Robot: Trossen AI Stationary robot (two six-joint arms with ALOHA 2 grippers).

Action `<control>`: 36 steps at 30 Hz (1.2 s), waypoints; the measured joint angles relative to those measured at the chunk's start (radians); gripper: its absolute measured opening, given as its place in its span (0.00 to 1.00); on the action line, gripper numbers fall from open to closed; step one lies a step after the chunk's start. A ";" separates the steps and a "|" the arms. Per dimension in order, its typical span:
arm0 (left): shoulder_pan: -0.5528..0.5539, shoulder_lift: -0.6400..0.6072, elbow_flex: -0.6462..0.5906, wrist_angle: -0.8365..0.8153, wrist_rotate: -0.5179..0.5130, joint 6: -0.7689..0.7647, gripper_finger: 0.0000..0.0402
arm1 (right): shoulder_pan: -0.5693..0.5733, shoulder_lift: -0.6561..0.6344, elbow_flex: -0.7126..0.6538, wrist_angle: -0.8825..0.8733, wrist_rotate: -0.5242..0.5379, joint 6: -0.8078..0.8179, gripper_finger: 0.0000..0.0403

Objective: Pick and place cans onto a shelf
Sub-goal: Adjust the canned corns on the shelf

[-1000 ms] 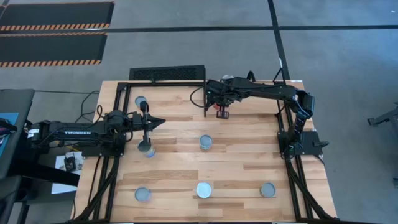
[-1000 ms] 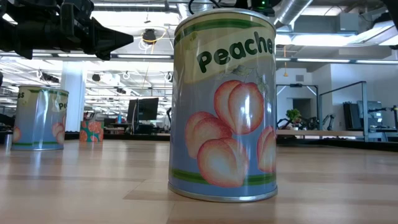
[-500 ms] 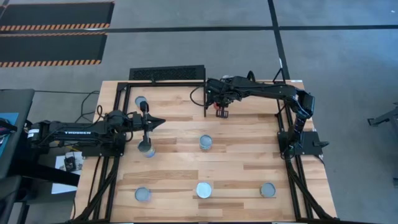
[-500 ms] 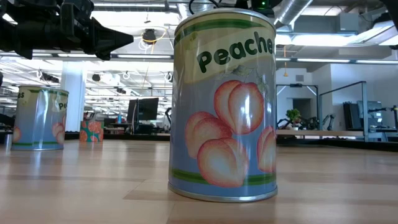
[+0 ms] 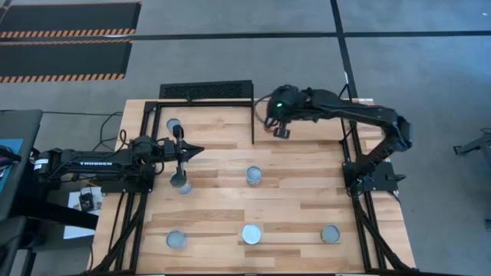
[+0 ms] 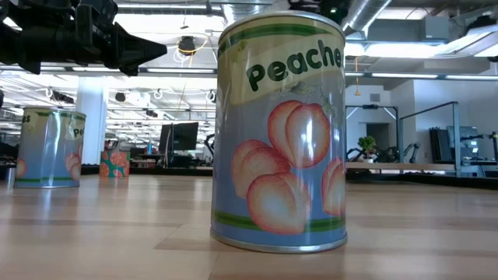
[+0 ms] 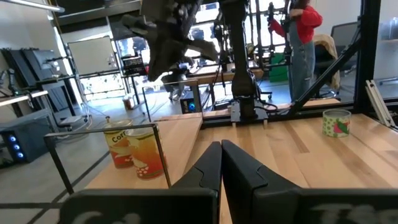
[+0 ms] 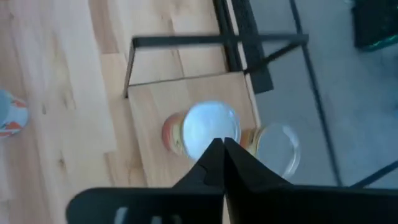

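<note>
Several cans with silver lids stand upright on the wooden table, among them ones at the middle (image 5: 254, 175), near the left arm (image 5: 181, 183) and at the near edge (image 5: 252, 234). My right gripper (image 5: 278, 130) is shut and hovers above two orange-labelled cans (image 8: 210, 127) (image 8: 278, 146) that stand on a wooden board inside the black shelf frame (image 8: 217, 40). These cans also show in the left wrist view (image 7: 134, 149). My left gripper (image 5: 201, 150) is shut and empty above the table's left side.
The black shelf frame (image 5: 205, 91) stands at the table's far edge, with an upright bar (image 5: 253, 123) beside my right gripper. A large peaches can (image 6: 280, 132) stands close to the low camera. A person in red (image 7: 301, 37) is in the room beyond the table.
My right arm has risen and drawn back a little toward the table's far right, its gripper staying over the shelf's left end. My left arm has kept still.
</note>
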 joint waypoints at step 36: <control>0.000 0.000 0.000 0.007 -0.001 -0.012 0.00 | -0.410 0.066 -0.490 0.657 -0.207 0.261 0.01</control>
